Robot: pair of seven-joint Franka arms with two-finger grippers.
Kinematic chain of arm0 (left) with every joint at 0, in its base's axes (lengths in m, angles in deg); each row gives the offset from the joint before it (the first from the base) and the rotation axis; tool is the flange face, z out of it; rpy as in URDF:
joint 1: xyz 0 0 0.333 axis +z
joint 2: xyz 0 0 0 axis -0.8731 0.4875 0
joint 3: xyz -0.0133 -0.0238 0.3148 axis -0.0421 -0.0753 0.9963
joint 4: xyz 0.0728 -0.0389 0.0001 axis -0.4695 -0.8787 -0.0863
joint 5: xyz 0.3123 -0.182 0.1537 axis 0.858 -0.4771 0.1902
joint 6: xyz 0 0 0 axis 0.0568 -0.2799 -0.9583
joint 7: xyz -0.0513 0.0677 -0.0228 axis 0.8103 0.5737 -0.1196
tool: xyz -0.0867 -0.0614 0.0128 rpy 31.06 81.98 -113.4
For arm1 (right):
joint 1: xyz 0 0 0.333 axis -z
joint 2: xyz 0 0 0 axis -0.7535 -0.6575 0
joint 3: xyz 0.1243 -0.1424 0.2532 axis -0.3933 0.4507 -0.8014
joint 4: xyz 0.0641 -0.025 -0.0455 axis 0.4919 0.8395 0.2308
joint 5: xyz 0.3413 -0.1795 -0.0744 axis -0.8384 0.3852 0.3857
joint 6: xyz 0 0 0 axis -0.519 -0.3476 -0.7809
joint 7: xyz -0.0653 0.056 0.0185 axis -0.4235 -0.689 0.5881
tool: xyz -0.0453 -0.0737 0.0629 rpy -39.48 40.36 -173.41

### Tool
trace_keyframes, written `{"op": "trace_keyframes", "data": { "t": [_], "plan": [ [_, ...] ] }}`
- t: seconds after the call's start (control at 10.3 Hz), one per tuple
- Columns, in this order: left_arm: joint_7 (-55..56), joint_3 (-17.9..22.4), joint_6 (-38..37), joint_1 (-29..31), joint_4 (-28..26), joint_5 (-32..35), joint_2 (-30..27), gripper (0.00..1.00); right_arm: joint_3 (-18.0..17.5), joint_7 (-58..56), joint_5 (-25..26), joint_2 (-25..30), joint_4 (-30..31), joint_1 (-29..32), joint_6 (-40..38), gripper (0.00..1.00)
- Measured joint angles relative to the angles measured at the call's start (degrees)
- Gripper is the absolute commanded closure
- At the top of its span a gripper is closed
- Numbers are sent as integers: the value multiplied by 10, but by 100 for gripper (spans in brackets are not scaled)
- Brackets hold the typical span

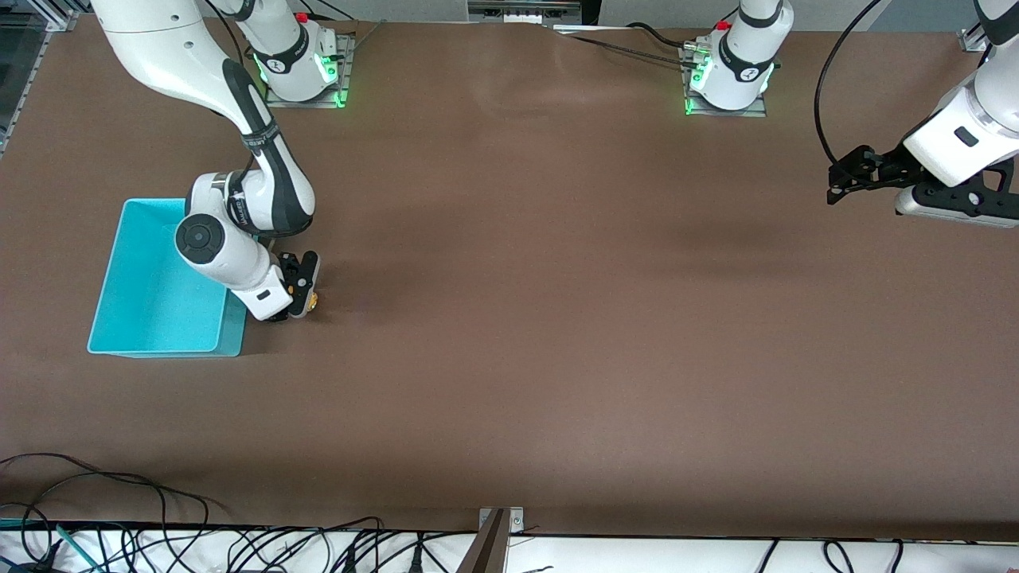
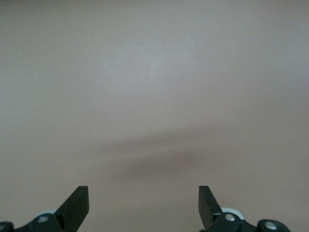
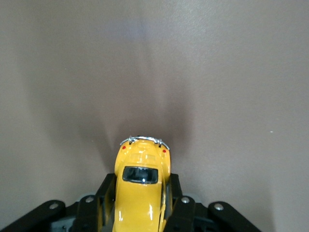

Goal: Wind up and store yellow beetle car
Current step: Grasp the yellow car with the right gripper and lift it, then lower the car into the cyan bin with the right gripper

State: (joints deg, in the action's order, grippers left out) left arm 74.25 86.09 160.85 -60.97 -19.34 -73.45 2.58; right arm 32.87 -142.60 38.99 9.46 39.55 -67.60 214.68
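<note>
Robotics lab: bolted arm bases [image 1: 301, 72], trailing cables [image 1: 239, 549].

The right gripper [image 3: 141, 203] is clamped on the yellow beetle car [image 3: 141, 186], one black finger [image 3: 107, 198] pressed against each flank. The car's roof and dark window face the camera, and its chrome bumper with two small red lights points away over the bare brown table [image 3: 217, 72].
</note>
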Motion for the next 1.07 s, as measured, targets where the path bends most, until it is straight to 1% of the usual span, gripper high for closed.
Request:
{"op": "trace_keyframes", "data": {
  "t": [0.1, 0.29, 0.49, 0.78, 0.87, 1.07],
  "plan": [
    [0, 0, 0, 0, 0, 0, 0, 0, -1, 17, -2, 13, -2, 0, -17, 100],
    [0, 0, -1, 0, 1, 3, 0, 0, -4, 52, -2, 59, -9, 0, -78, 100],
    [0, 0, -10, 0, 12, 6, 5, 0, 11, 61, -2, 106, -11, 0, -102, 100],
    [0, 0, -17, 0, 22, 6, 14, 0, 70, 61, -2, 156, -14, 3, -144, 100],
    [0, 0, -18, 0, 23, 6, 15, 0, 91, 61, -2, 164, -14, 3, -154, 100],
    [0, 0, -19, 0, 24, 6, 16, 0, 140, 46, -2, 163, -9, 6, -154, 100]
  ]
}}
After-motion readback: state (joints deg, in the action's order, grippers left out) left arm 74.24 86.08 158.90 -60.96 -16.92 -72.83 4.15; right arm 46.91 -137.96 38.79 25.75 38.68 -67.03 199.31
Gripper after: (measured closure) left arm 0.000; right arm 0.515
